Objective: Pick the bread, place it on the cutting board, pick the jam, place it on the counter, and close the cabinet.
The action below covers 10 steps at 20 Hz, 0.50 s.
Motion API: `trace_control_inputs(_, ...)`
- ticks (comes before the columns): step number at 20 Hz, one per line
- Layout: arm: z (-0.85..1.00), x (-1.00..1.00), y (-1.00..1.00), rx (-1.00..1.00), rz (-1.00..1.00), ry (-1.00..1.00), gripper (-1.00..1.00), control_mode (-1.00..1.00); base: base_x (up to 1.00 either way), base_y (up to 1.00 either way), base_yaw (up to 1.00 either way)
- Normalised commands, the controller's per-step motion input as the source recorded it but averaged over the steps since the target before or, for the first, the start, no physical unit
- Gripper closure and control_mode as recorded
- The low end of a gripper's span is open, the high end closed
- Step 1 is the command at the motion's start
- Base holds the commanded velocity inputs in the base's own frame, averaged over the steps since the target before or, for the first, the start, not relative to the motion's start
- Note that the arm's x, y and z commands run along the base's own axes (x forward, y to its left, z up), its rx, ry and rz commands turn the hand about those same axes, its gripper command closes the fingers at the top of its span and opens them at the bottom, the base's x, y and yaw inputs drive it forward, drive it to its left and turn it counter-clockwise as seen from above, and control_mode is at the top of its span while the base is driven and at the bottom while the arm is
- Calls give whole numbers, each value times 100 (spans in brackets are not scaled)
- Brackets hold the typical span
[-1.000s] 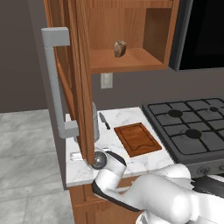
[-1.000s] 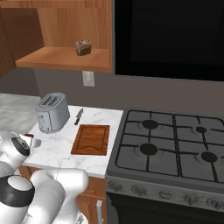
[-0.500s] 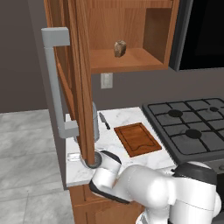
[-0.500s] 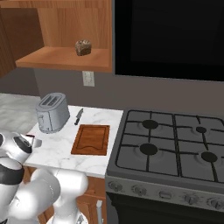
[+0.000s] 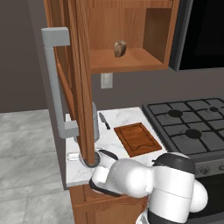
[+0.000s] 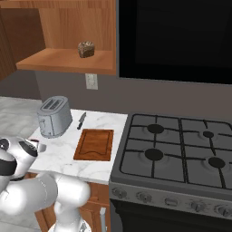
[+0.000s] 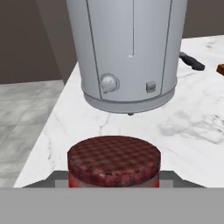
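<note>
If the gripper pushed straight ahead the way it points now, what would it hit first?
The gripper is closed on the jam. Straight ahead stands the toaster on the counter, so the jar would probably bump the toaster's lower front first; the exact gap is unclear.

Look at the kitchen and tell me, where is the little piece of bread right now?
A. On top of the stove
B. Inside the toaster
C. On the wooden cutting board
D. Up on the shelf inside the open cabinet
D. The bread sits alone on the shelf of the open cabinet, high above the cutting board, which has nothing on it.
</note>
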Motion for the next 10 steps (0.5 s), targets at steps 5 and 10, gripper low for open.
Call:
trace_control_inputs(5, -7, 9, 0, 0, 0, -5, 100, -100, 0, 0, 0)
trace_control_inputs(10, -9, 11, 0, 0, 0, -2, 100, -100, 0, 0, 0)
